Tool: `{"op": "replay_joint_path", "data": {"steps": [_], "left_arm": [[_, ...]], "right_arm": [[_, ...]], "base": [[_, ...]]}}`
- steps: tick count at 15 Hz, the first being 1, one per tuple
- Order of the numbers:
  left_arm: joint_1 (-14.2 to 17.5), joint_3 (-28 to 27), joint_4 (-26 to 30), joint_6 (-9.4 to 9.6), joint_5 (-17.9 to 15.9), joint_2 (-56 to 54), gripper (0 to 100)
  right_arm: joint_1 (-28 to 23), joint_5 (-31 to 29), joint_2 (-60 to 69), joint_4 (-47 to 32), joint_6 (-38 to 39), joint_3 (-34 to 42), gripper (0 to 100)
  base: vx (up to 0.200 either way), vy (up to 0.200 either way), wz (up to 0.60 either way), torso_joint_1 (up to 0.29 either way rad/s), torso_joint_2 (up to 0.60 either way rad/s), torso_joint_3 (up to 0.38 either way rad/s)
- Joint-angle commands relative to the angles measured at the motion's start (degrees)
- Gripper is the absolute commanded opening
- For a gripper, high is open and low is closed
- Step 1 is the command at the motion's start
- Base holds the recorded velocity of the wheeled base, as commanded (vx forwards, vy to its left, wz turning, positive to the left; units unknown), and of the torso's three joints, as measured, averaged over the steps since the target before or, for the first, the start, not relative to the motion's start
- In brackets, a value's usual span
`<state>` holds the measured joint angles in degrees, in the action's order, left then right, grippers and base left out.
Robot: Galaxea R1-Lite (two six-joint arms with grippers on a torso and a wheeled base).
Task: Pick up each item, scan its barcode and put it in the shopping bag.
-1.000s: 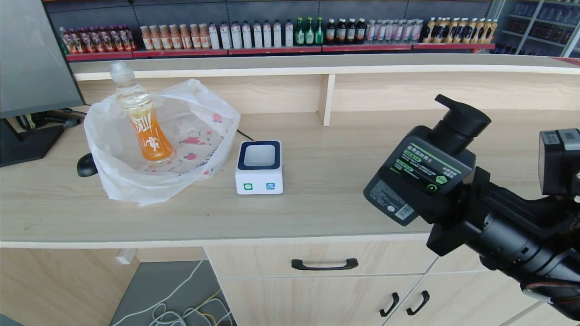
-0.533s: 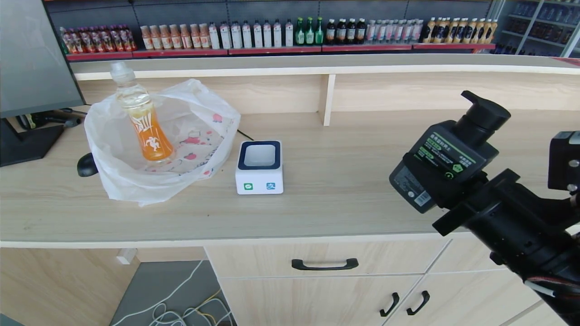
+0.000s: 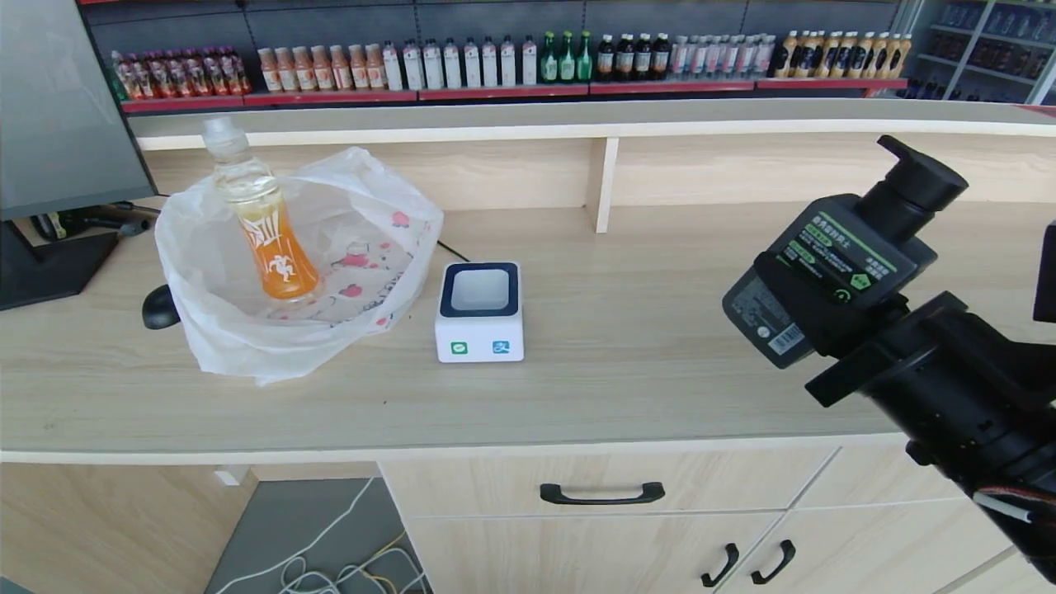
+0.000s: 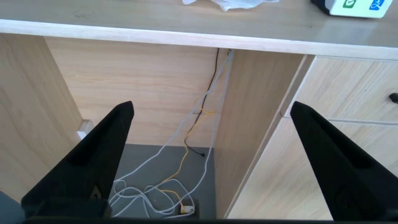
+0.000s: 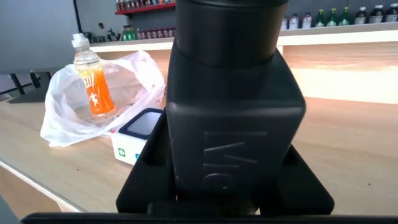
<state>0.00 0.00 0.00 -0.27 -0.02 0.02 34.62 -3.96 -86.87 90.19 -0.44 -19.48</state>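
A black pump bottle (image 3: 833, 268) hangs tilted above the counter's right end, its barcode label facing down and left, with my right gripper (image 3: 862, 342) shut on its body. In the right wrist view the same bottle (image 5: 233, 124) stands between the gripper's fingers (image 5: 144, 177). The white scanner (image 3: 480, 312) with a dark-rimmed window sits mid-counter, well left of the bottle. Left of it lies the open white shopping bag (image 3: 363, 239) with an orange drink bottle (image 3: 264, 223) standing inside. My left gripper (image 4: 211, 162) is open below the counter edge, holding nothing.
A monitor (image 3: 58, 107) and a black mouse (image 3: 158, 307) sit at the counter's left. An upright divider (image 3: 606, 181) rises from the back ledge. Drawers with black handles (image 3: 602, 493) lie under the counter, loose cables (image 4: 180, 180) on the floor.
My right gripper has carried the black pump bottle to the right and a little upward, farther from the scanner. The head view has shifted slightly. The bag and the scanner have stayed put.
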Motion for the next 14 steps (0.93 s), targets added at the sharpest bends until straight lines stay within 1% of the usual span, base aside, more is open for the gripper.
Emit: {"op": "replay_joint_path", "data": {"steps": [1, 7, 11, 14], "left_arm": [[-0.09, 0.00, 0.00, 0.18, 0.02, -0.02, 100], [-0.09, 0.00, 0.00, 0.00, 0.02, -0.02, 100], [-0.09, 0.00, 0.00, -0.08, 0.02, -0.02, 100], [-0.09, 0.00, 0.00, -0.08, 0.02, -0.02, 100]], "right_arm": [[-0.17, 0.09, -0.05, -0.19, 0.18, 0.76, 0], [-0.08, 0.09, -0.41, -0.19, 0.18, 0.23, 0], [1.33, 0.18, 0.74, -0.19, 0.18, 1.11, 0], [1.85, 0.09, 2.93, -0.19, 0.09, 3.48, 0]], "base": [[0.000, 0.200, 0.00, 0.017, 0.01, -0.002], [0.000, 0.200, 0.00, 0.002, 0.00, 0.004], [0.000, 0.200, 0.00, 0.004, 0.00, 0.001], [0.000, 0.200, 0.00, 0.006, 0.00, 0.004]]}}
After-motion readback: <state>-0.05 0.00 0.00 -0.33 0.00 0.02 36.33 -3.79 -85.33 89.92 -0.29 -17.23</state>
